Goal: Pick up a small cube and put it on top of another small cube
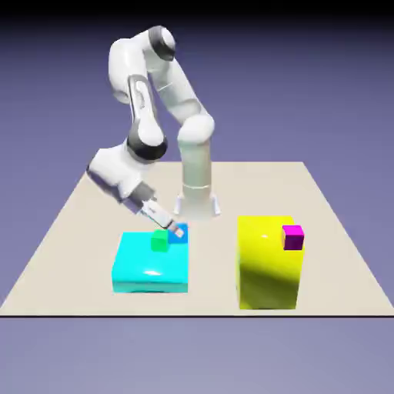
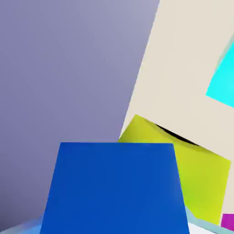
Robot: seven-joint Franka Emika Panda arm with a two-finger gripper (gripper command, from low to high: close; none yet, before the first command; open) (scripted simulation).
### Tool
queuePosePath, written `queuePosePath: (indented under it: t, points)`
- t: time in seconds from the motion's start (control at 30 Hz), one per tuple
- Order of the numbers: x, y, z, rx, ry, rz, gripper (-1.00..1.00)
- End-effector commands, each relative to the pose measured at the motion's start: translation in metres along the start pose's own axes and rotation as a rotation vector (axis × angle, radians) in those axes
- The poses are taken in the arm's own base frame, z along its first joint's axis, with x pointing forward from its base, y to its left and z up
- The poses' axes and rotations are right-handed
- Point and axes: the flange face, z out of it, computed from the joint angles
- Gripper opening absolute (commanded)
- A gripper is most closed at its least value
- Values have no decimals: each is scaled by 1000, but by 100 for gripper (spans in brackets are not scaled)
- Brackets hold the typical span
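The tiny blue cube (image 1: 179, 234) is at the far right corner of the large cyan block's (image 1: 150, 268) top, with my gripper (image 1: 176, 229) shut on it. The arm comes down to it at a slant from the exterior view's left. Whether the blue cube still touches the block I cannot tell. The tiny green cube (image 1: 159, 242) sits on the same block, just to the blue cube's left and slightly nearer. In the hand view the blue cube (image 2: 114, 192) fills the lower middle and hides my fingertips.
A tall yellow block (image 1: 268, 262) stands on the exterior view's right with a tiny magenta cube (image 1: 293, 237) at its upper right. The hand view shows the yellow block (image 2: 196, 178), a cyan corner (image 2: 224, 82), a magenta sliver (image 2: 227, 222) and the beige table (image 2: 183, 64).
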Motion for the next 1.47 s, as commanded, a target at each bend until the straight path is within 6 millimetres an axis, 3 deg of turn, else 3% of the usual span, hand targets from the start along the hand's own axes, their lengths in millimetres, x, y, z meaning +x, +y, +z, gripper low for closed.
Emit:
queuePosePath:
  t: [0.0, 0.17, 0.3, 0.37, 0.63, 0.93, 0.97, 1.0, 1.1, 1.33, 1.37, 1.43]
  points:
    - [-25, 1, 19, -59, 38, -104, -100]
    - [-139, 34, 117, -363, 188, -627, -100]
    - [-215, 94, 193, -624, 279, -1043, -100]
    - [-241, 131, 228, -755, 322, -1241, -100]
    - [-214, 215, 314, -1218, 592, -1816, -100]
    - [-169, 293, 363, -1931, 823, -2332, -100]
    - [-164, 300, 366, 1914, -798, 2238, -100]
    - [-159, 307, 369, 1892, -770, 2139, -100]
    - [-151, 293, 360, 1898, -792, 2119, -100]
    - [-93, 268, 375, 1898, -792, 2119, -100]
    - [-93, 268, 375, 1898, -792, 2119, 100]
    - [-104, 272, 373, 1895, -796, 2118, 100]
